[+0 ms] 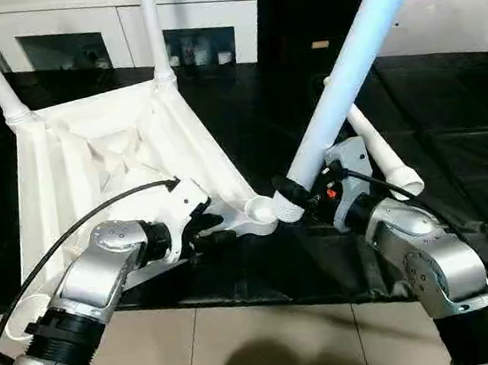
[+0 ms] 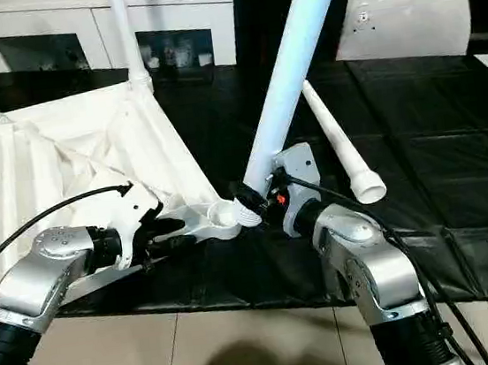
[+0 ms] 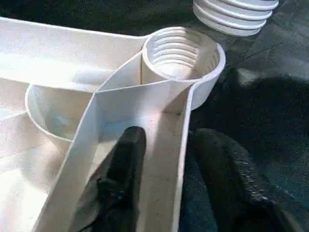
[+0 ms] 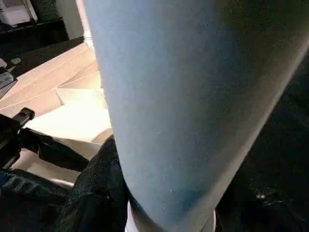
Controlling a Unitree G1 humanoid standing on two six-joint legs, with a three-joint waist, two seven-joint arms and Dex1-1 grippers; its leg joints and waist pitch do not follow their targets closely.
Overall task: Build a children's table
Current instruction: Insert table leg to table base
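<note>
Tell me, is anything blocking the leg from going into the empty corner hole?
Nothing visible is. The leg has its threaded end just beside the open socket, with only bare black mat between them.

Bright overhead light; wrist views softly blurred.

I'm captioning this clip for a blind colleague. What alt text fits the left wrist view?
The left gripper straddles the raised rim of the upturned white tabletop, one black finger on each side. Just beyond is an empty threaded corner socket, with the ribbed end of a white leg just past it.
</note>
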